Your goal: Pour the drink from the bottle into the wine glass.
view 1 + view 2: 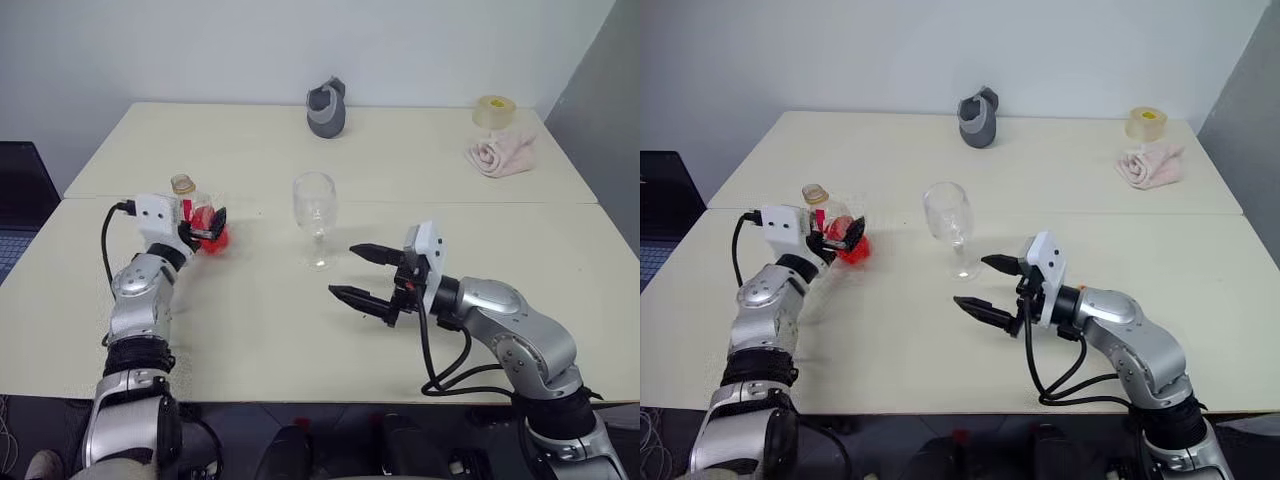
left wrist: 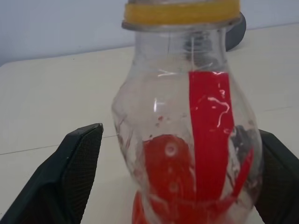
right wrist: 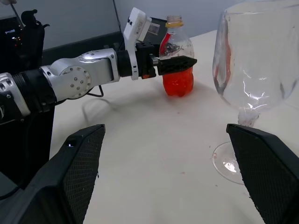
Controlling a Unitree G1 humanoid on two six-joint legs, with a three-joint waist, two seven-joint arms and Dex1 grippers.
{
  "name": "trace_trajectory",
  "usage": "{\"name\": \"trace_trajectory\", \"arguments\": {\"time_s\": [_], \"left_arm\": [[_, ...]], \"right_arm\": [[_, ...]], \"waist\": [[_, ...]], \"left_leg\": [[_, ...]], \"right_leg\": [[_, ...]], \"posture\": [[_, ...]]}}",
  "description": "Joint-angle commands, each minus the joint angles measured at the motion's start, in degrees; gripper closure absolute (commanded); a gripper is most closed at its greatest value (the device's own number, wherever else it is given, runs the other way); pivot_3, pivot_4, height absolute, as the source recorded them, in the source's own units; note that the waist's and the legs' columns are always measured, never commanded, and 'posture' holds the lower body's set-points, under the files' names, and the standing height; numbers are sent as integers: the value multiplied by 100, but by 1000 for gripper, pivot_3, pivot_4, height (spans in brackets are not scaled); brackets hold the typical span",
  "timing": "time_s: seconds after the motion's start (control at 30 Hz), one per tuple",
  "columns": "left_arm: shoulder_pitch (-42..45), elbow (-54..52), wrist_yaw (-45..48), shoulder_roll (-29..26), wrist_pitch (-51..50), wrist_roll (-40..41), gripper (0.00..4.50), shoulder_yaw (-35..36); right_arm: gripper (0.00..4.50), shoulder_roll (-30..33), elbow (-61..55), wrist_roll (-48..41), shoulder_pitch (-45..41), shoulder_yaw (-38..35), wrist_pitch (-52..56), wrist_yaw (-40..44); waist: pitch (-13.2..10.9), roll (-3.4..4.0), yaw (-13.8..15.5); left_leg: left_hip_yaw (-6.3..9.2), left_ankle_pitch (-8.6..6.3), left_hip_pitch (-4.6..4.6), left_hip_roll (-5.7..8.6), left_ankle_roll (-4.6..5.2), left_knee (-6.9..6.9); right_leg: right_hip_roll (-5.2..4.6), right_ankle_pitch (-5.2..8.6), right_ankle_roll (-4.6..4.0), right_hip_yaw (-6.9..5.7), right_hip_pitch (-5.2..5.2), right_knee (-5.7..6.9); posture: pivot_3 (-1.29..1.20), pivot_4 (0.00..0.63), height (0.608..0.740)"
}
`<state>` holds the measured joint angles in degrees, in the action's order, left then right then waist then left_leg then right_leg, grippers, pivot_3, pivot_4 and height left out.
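The bottle [image 1: 190, 207] stands upright on the table at the left, clear with a red label strip and a yellowish open neck. The red drink [image 2: 168, 186] fills its lower part. My left gripper [image 1: 205, 228] is level and open, with one finger on each side of the bottle's body. In the left wrist view a gap shows between one finger [image 2: 77, 168] and the bottle. The empty wine glass [image 1: 315, 205] stands at the table's middle. Just to the right of it and nearer to me, my right gripper [image 1: 342, 270] is open and holds nothing, pointing toward the glass's stem.
A grey object [image 1: 327, 108] sits at the back centre. A yellowish tape roll [image 1: 494, 110] and a pink cloth [image 1: 502, 153] lie at the back right. A seam [image 1: 480, 202] runs across between the two tabletops. A dark item [image 1: 20, 190] stands off the table's left edge.
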<state>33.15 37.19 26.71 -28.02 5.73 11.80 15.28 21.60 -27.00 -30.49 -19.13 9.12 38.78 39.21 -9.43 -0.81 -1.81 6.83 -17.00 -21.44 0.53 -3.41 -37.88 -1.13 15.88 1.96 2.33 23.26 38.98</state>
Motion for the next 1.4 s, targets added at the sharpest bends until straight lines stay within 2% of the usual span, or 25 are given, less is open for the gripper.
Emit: {"name": "trace_trajectory", "arguments": {"time_s": [0.03, 0.27, 0.33, 0.53, 0.73, 1.07, 1.4], "left_arm": [[215, 214, 63, -36, 352, -19, 898, 11], [320, 469, 100, -66, 547, -14, 3123, 28], [293, 413, 88, -90, 541, -6, 3438, 45], [330, -191, 97, -157, 215, -191, 3495, -208], [1112, -536, 549, -401, 161, -721, 3495, -899], [2285, 218, 1840, -811, 1384, -1263, 3495, -1702], [3238, 1447, 2191, -1002, 2741, -1779, 3495, -2055]], "right_arm": [[0, -19, -279, -129, -82, -83, 0, -79], [0, -9, -277, -133, -78, -118, -15, -133], [0, 1, -264, -128, -91, -131, -24, -131], [0, -39, -216, -159, -244, -199, 36, -201], [0, -116, -10, -194, -776, -374, 292, -486], [0, -353, 277, 50, -1227, -353, 241, -893], [0, -925, 408, 49, -1467, -637, -312, -1241]], "waist": [[0, 0, -4], [0, 0, -5], [0, 0, -7], [0, -1, -6], [-2, -3, 10], [-2, -2, -58], [-3, -2, -142]], "left_leg": [[1, 0, 0, -1, 0, 0], [8, 0, -3, 0, 0, -1], [8, 0, -3, 0, 0, -1], [12, 0, -7, 0, 1, -3], [28, 1, -28, 17, -1, -11], [24, 13, -38, 34, -21, -5], [28, 4, -48, 39, -3, -8]], "right_leg": [[0, 0, 0, 0, 0, 0], [0, 0, 0, -3, 1, 1], [1, 0, 0, -3, 1, 1], [1, 0, 0, -6, 1, 1], [2, 0, 0, -25, 9, 1], [-1, 0, 0, -16, 26, 3], [-3, 0, 0, -18, 34, 6]], "posture": [[0, 150, 740], [0, 150, 740], [0, 150, 740], [0, 150, 740], [0, 150, 740], [0, 150, 740], [0, 150, 740]]}}
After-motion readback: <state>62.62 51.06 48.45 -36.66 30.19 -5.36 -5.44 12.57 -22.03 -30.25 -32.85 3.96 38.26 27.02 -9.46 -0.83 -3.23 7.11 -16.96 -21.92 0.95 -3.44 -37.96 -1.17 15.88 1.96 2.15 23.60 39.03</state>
